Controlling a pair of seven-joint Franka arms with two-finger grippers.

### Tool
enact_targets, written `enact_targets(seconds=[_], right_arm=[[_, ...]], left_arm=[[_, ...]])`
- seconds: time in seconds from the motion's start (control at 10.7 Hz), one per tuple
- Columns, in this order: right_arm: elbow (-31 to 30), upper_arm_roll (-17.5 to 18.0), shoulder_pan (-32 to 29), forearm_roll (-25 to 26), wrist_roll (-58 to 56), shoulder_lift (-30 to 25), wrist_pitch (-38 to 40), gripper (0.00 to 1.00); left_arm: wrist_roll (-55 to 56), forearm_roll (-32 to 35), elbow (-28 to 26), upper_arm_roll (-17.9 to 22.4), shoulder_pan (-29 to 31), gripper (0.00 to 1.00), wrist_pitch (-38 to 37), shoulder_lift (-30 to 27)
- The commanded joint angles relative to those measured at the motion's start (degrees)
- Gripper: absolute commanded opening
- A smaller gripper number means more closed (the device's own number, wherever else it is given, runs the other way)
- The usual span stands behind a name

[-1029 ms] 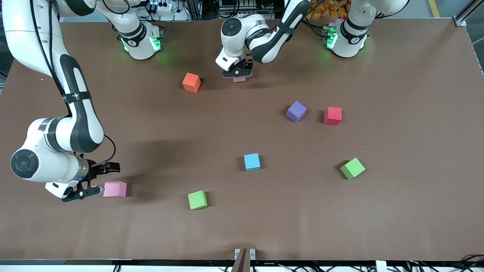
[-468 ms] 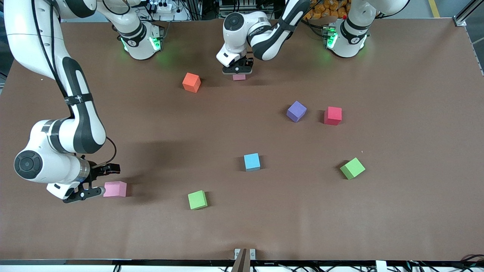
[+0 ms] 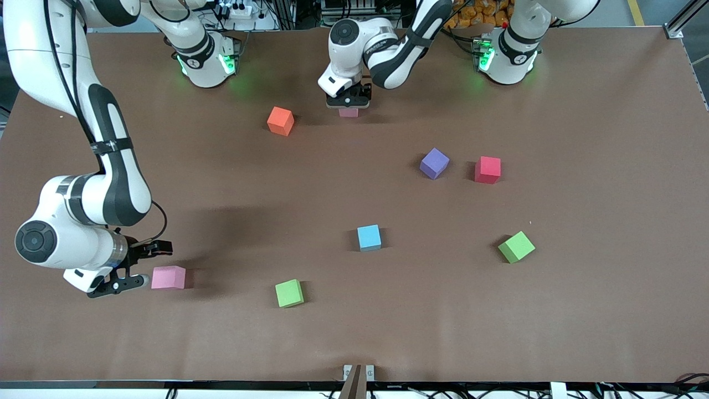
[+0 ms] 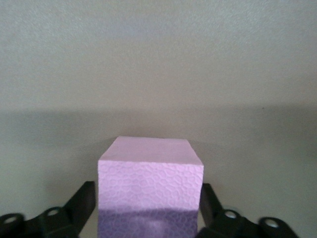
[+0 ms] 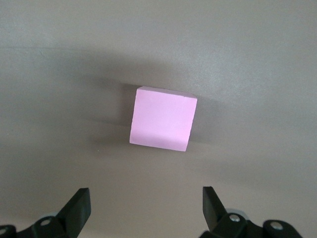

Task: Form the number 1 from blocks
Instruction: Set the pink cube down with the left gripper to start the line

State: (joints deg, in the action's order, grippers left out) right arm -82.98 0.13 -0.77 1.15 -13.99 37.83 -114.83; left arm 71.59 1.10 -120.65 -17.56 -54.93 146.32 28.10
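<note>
- Front view: the left gripper (image 3: 349,103) is down over a pink block (image 3: 349,112) near the robots' bases, beside the orange block (image 3: 281,121); only the block's lower edge shows under it. The right gripper (image 3: 132,268), fingers spread wide and holding nothing, hovers well above the table just beside the second pink block (image 3: 168,277) at the right arm's end (a small gap between them).
- Left wrist view: the pink block (image 4: 150,186) sits on the table (image 4: 158,64) between the fingers (image 4: 81,203), which flank its sides; whether they press it I cannot tell.
- Right wrist view: the second pink block (image 5: 163,118) lies ahead of the open fingers (image 5: 77,208), not between them.
</note>
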Motion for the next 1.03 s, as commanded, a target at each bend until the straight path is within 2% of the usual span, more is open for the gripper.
enact_targets(seconds=[0.0,0.28,0.47,0.75,0.94], right_arm=[[1.4,0.4,-0.4,0.2,-0.3,0.8,0.3,1.00],[1.5,0.3,0.2,1.0,-0.6,0.9,-0.2,1.00],[1.3,0.3,-0.6,2.4,-2.6,2.1,-4.0,1.00],[1.2,0.2,-1.4,2.5,-4.9,3.0,-5.8,1.00],[1.2,0.2,-1.3,2.4,-4.8,3.5,-6.2,1.00]], left_arm=[[2.2,1.5,0.1,0.0,0.0,1.00,1.2,-0.2],[4.8,1.5,0.2,0.4,2.9,1.00,0.2,-4.7],[4.7,1.4,0.3,1.2,4.0,1.00,-5.1,-9.4],[1.6,1.5,0.4,1.2,10.0,1.00,-11.0,-16.0],[-5.4,1.5,2.0,1.2,15.7,1.00,-15.3,-19.1]])
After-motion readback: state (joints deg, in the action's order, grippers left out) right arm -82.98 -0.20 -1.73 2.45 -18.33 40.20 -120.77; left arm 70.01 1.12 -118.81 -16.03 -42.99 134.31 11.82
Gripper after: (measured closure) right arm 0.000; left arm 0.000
